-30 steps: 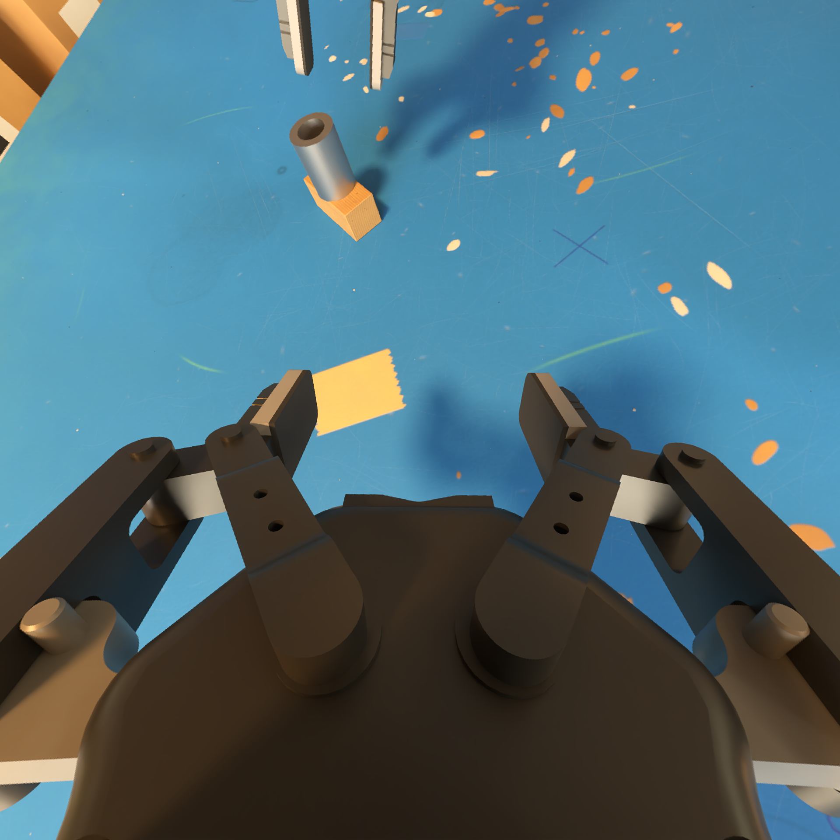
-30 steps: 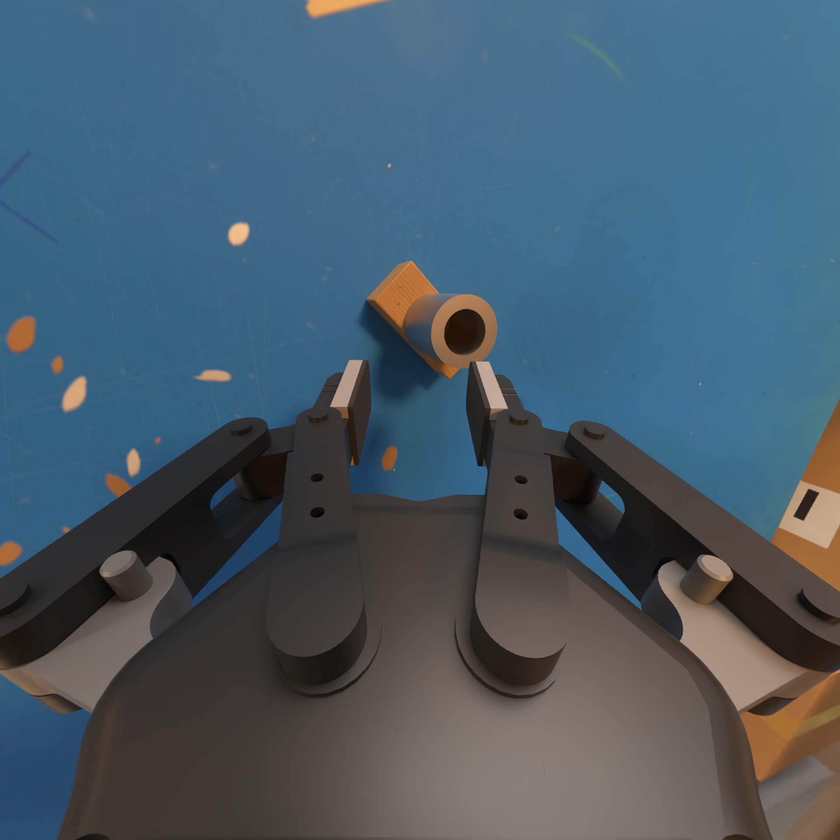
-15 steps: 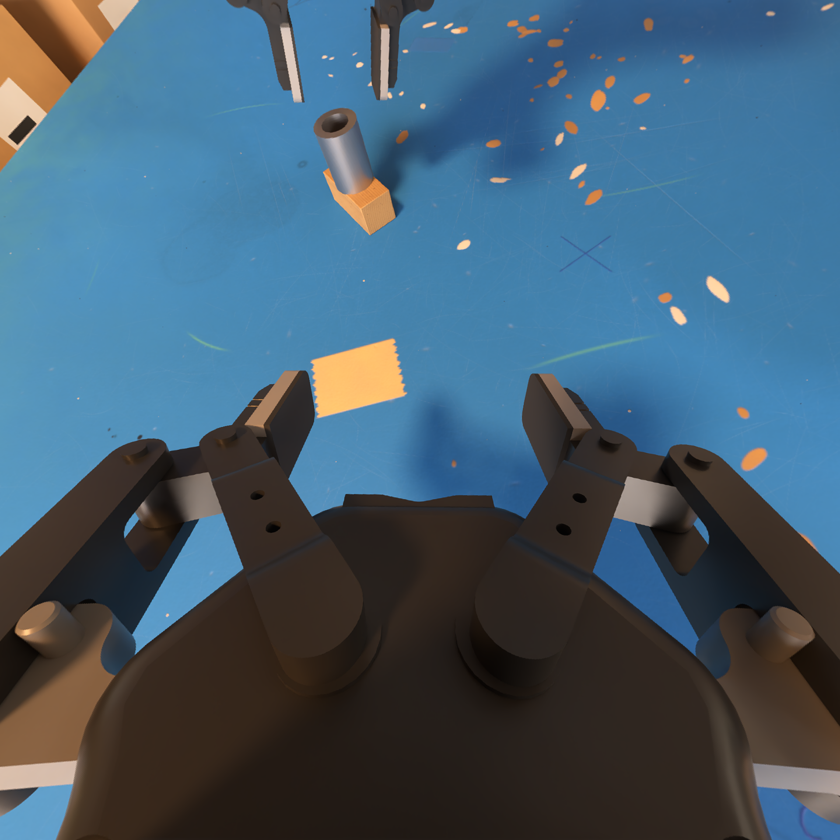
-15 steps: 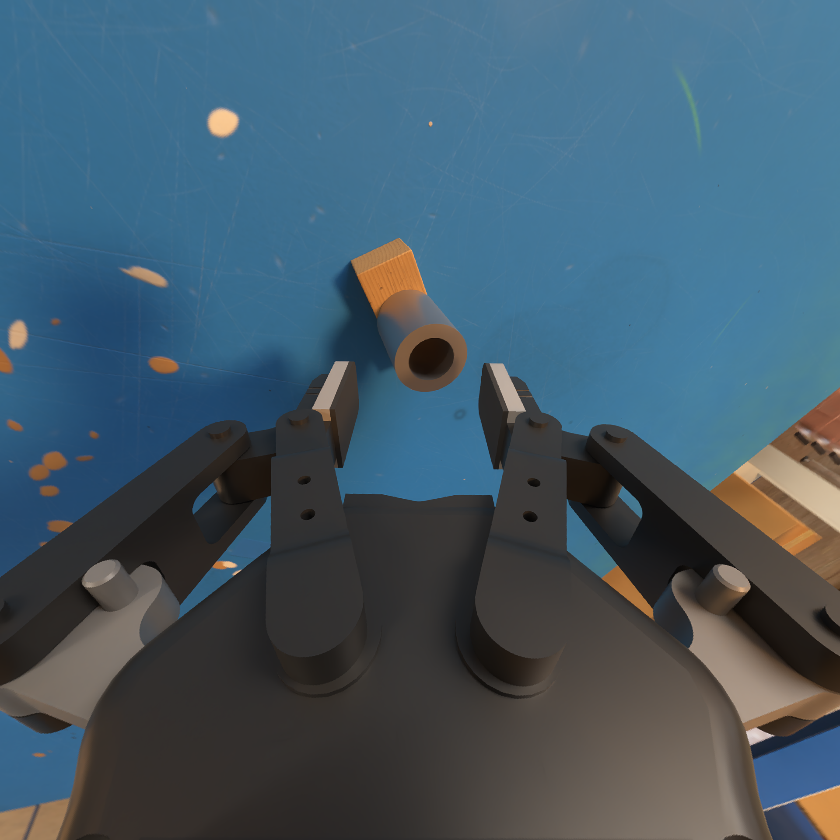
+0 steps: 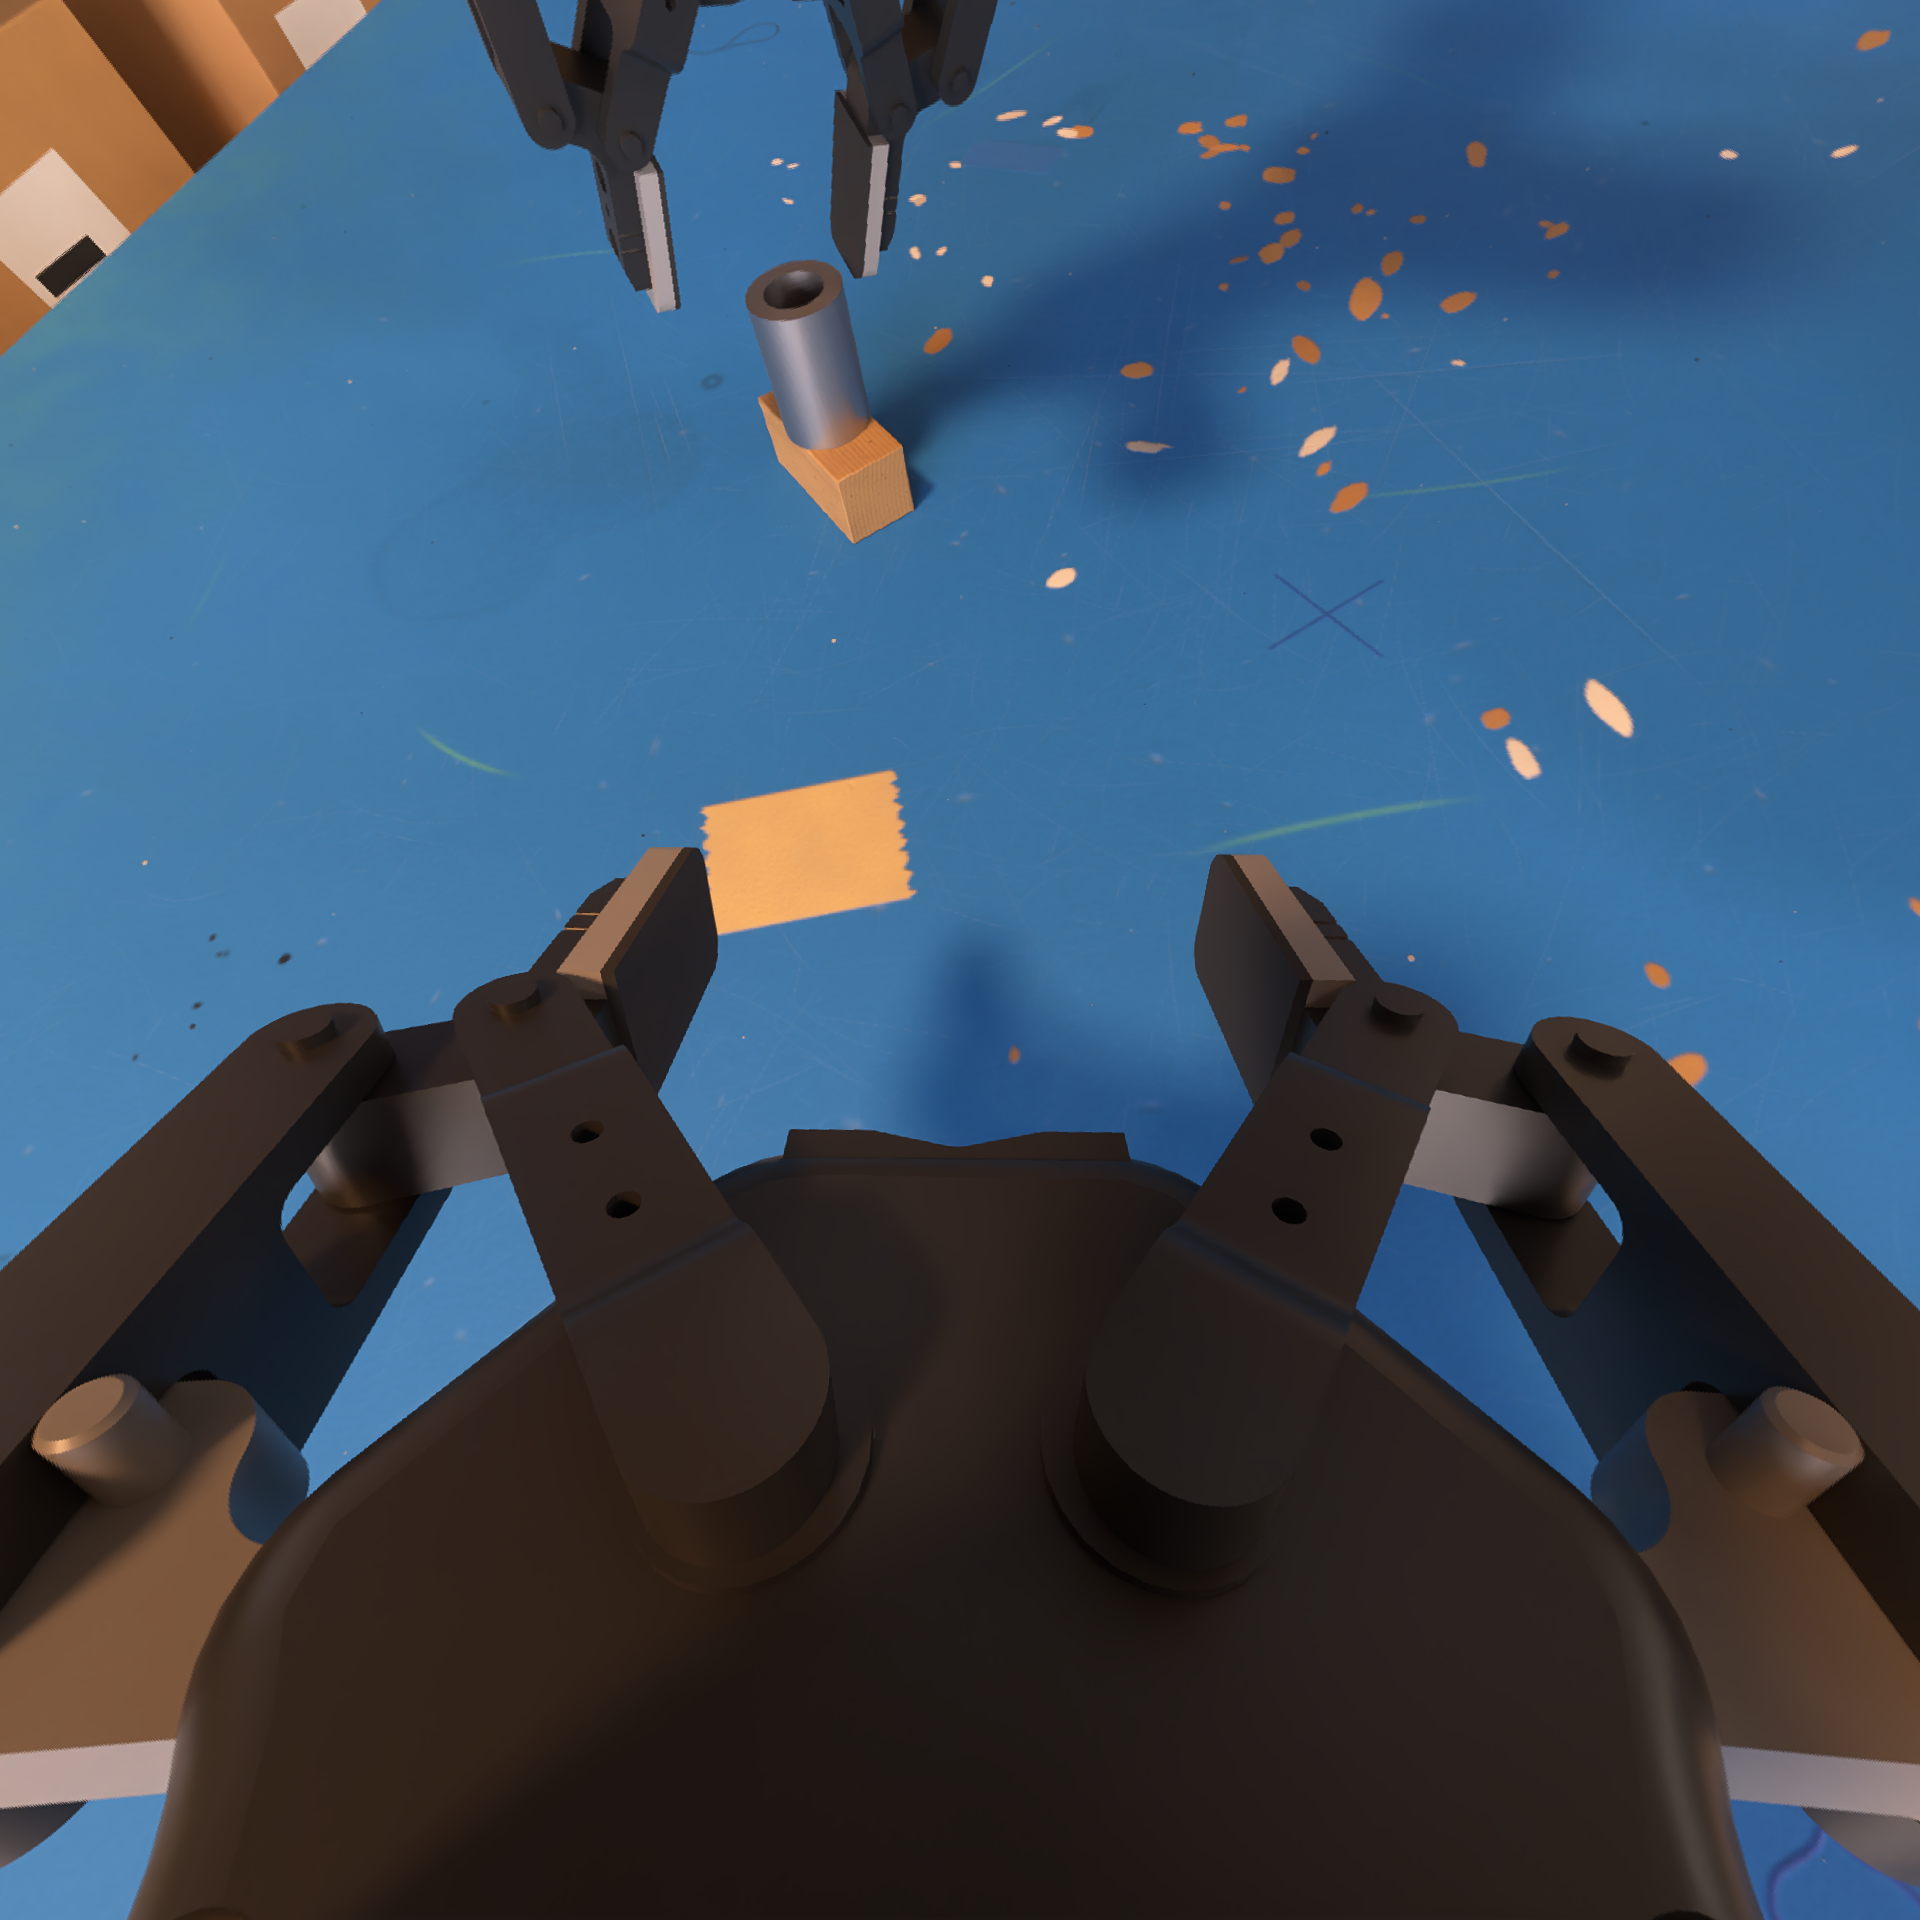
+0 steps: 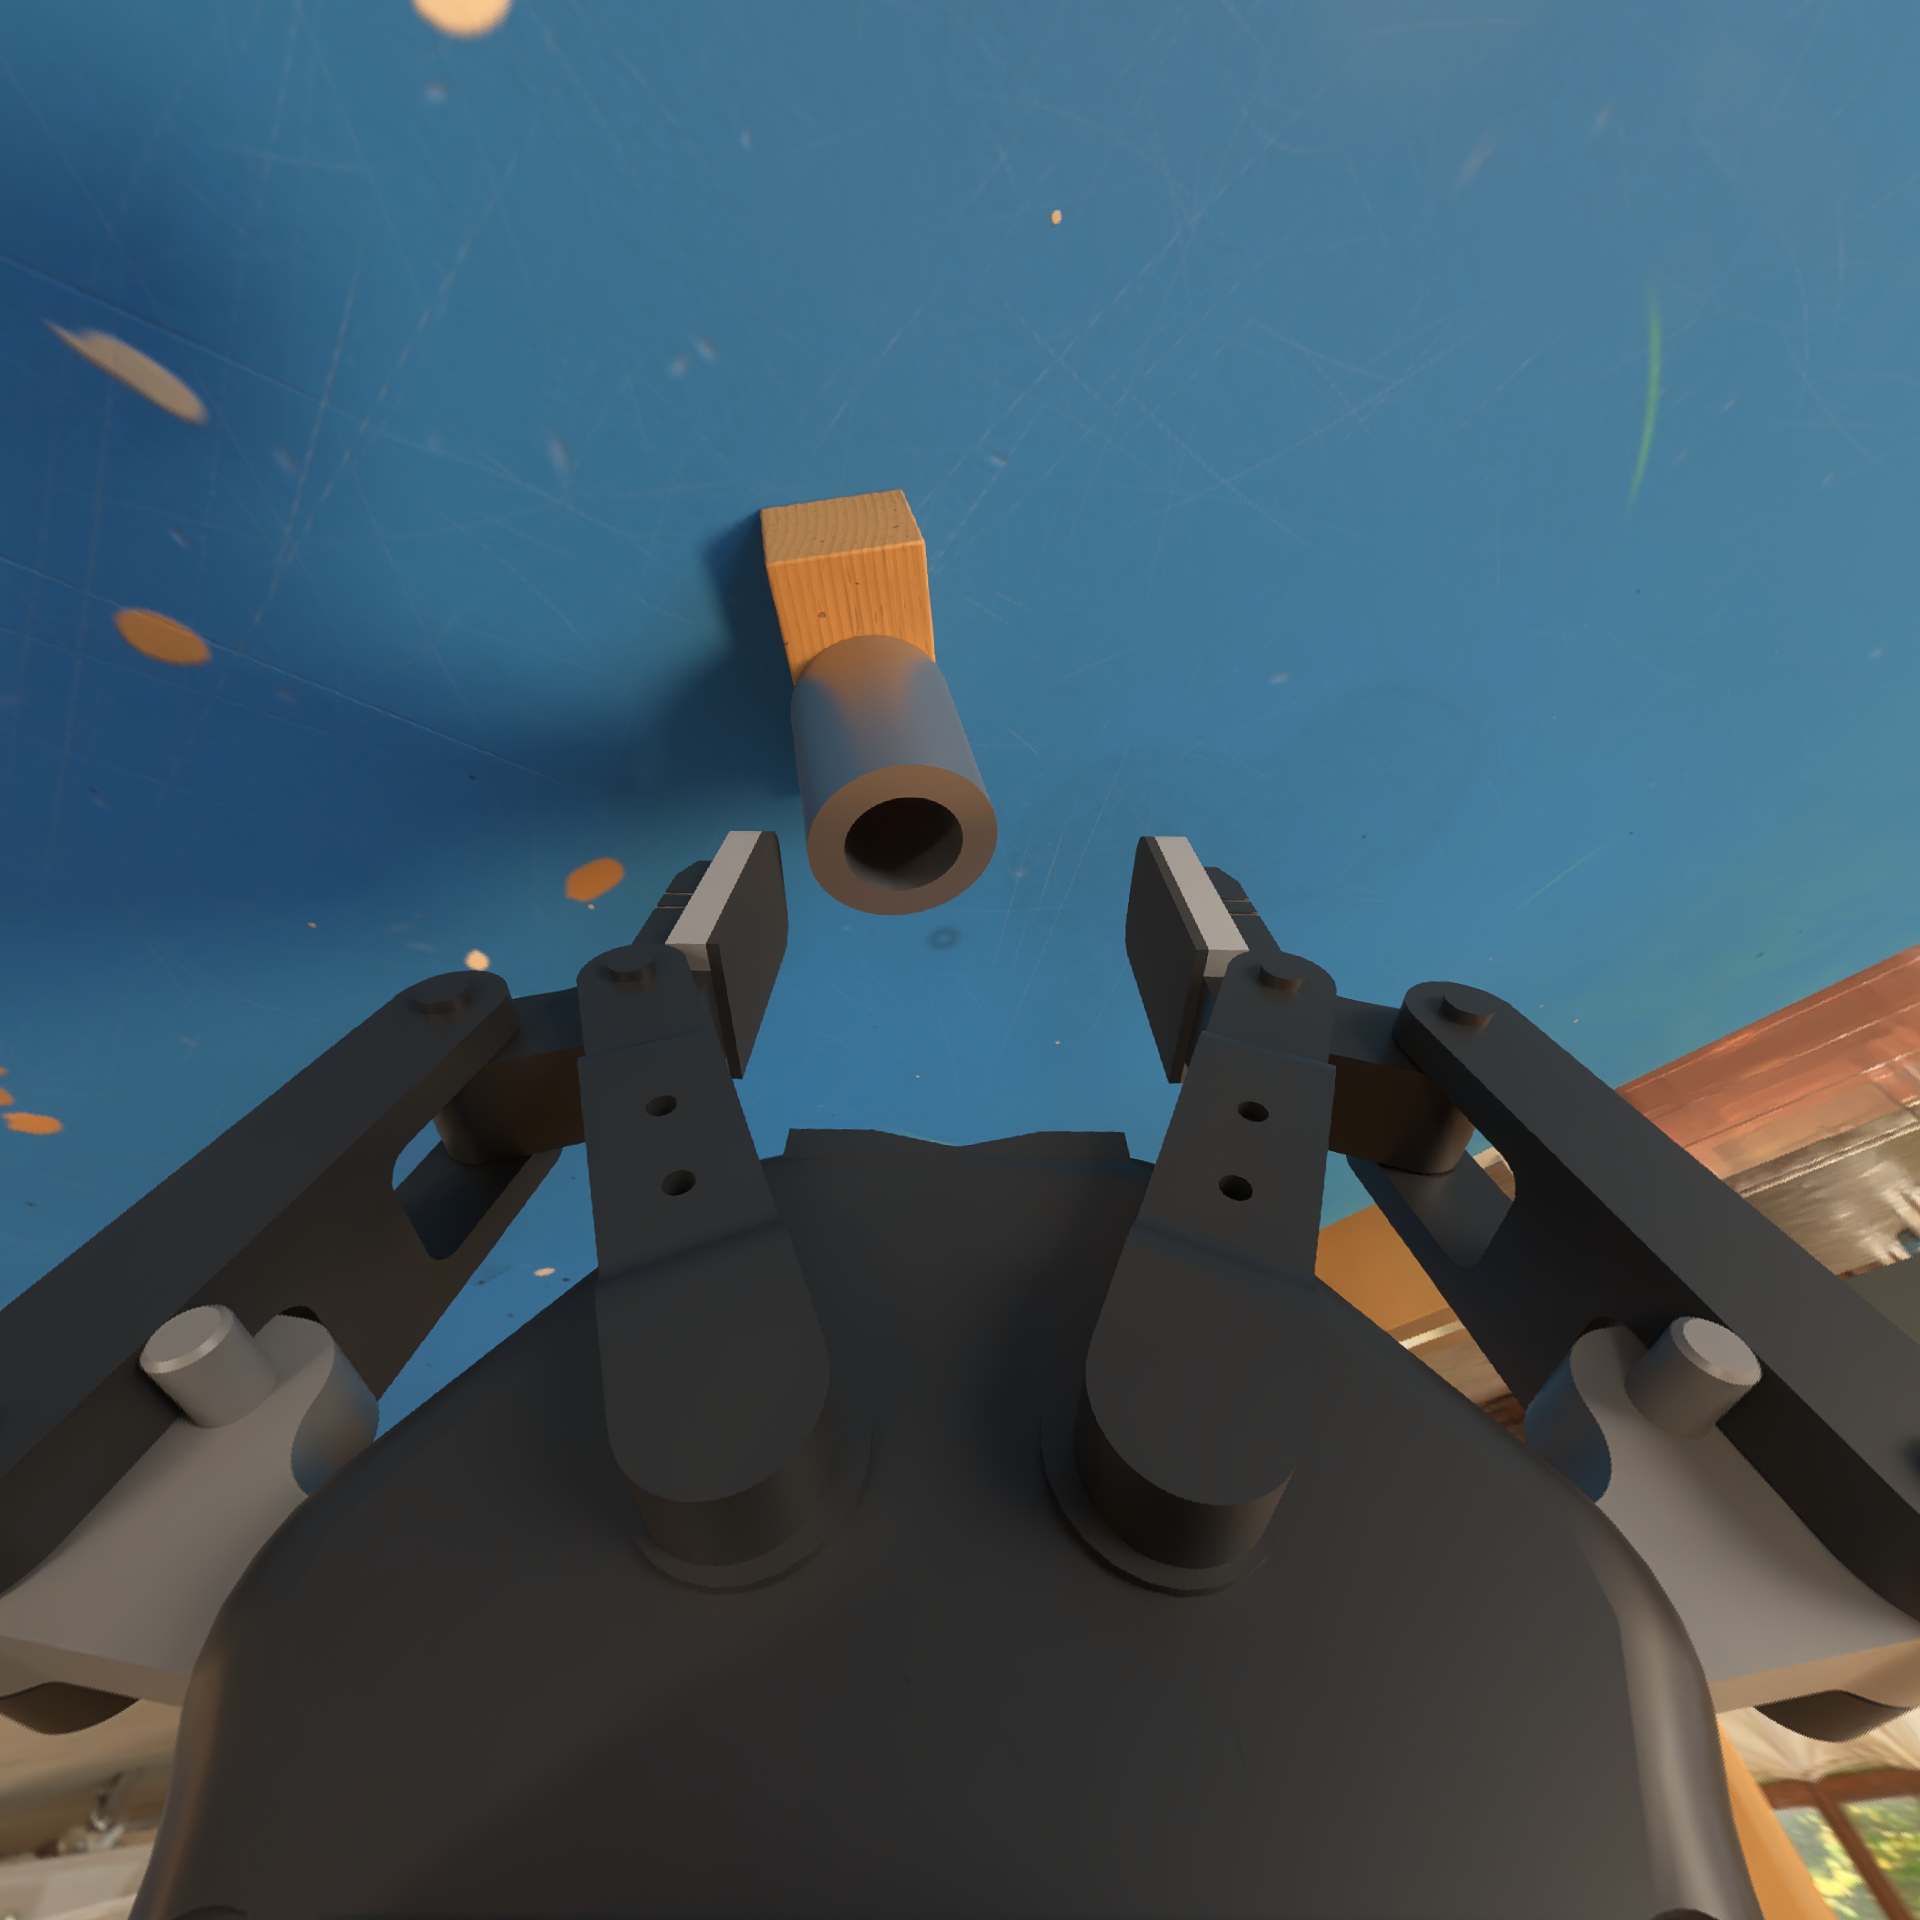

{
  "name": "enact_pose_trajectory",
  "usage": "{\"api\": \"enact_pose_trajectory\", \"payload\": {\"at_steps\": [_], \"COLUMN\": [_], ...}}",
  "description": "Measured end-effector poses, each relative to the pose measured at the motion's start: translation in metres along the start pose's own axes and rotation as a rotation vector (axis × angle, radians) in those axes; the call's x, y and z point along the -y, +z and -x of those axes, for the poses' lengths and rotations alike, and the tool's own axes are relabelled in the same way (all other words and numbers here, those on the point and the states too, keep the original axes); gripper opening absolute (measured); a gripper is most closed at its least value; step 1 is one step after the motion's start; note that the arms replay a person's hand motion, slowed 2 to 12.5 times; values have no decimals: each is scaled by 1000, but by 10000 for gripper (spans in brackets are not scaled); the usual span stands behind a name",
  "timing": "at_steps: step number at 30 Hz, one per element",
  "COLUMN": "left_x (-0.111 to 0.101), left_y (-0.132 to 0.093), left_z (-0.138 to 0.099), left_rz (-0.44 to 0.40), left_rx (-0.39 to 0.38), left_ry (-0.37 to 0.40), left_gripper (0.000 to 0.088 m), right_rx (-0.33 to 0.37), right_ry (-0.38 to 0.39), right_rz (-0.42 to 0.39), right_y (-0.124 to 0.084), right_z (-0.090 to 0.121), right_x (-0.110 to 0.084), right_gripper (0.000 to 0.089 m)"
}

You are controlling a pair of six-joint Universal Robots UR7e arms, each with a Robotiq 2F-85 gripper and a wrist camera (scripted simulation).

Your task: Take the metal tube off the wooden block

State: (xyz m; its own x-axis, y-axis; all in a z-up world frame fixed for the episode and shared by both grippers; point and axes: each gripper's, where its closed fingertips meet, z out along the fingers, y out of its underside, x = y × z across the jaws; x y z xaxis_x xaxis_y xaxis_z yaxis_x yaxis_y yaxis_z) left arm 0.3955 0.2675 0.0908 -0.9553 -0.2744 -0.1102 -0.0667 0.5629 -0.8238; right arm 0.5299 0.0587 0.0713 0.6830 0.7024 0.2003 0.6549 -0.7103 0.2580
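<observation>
A grey metal tube [image 5: 808,355] stands upright on a small wooden block [image 5: 844,476] on the blue table. In the right wrist view the tube [image 6: 891,781] points its open end at the camera, with the block [image 6: 847,578] beyond it. My right gripper [image 6: 954,862] is open just above the tube's top, a fingertip on each side of it, not touching; it also shows in the left wrist view [image 5: 764,247]. My left gripper [image 5: 954,883] is open and empty, well short of the block.
An orange piece of tape [image 5: 808,850] lies flat on the table by my left gripper's fingertip. Orange and pale spots are scattered over the table's right part [image 5: 1351,301]. Cardboard boxes [image 5: 94,166] stand past the table's far left edge.
My right gripper has opened wider and turned, coming into line over the tube's top. The left gripper has drawn back a little; the tube and block have not moved.
</observation>
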Motion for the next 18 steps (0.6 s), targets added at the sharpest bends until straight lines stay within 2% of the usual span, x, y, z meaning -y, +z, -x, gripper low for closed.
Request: {"api": "enact_pose_trajectory", "payload": {"at_steps": [7, 18], "left_x": [-3, -5], "left_y": [0, 0], "left_z": [1, 3], "left_rz": [0, -7], "left_rx": [-2, -18], "left_ry": [-16, -25], "left_gripper": [805, 805], "right_rx": [28, 73], "right_ry": [-84, -143], "right_rz": [18, 28], "right_y": [7, 11], "right_z": [0, 5], "right_x": [4, 7], "right_gripper": [591, 534]}}
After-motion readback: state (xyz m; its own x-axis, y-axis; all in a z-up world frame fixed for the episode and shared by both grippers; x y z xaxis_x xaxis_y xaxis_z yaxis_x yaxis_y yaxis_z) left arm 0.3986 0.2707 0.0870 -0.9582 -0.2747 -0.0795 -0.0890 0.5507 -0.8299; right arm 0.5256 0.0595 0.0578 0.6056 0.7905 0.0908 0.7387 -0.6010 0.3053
